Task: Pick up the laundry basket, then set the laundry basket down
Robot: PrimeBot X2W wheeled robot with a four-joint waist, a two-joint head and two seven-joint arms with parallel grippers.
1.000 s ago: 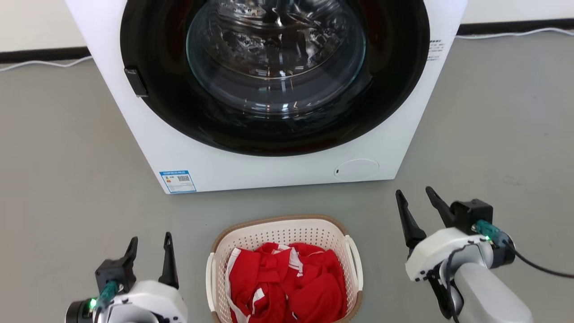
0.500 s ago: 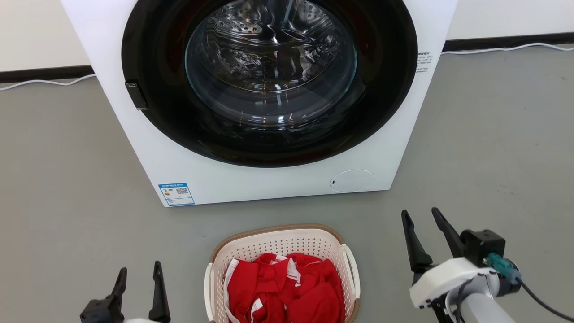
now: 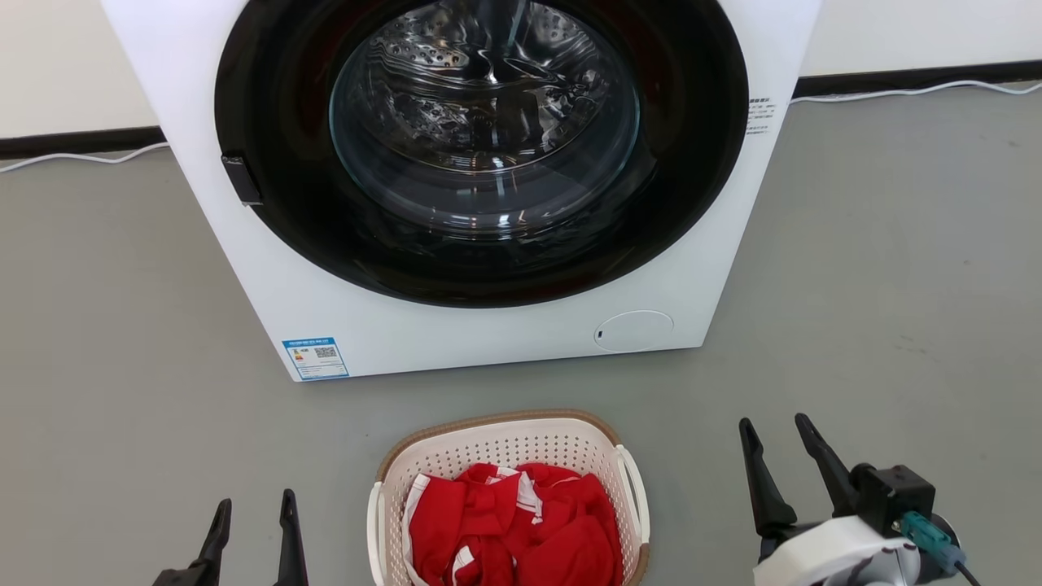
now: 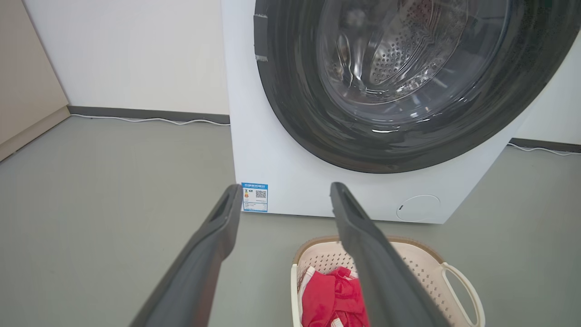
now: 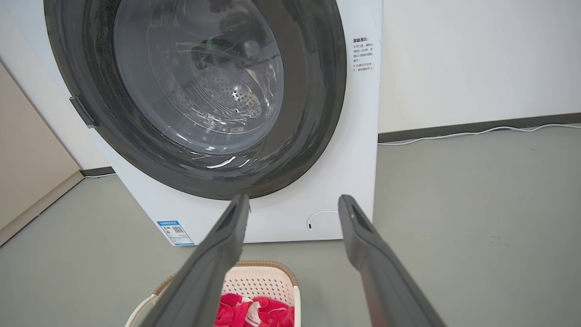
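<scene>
Jaws spread: left gripper [image 3: 255, 500], right gripper [image 3: 773, 421]; laundry basket [image 3: 496, 443] cropped.

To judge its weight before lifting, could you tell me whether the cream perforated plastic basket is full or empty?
Partly full: the cream perforated laundry basket holds crumpled red-and-white cloth, its far inner wall bare.

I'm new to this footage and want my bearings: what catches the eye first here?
The big white washer with its dark round door dominates the top of the head view. Just before it on the grey floor stands the basket, holding red clothes. The left end effector and right end effector flank it, both open and apart from it.
</scene>
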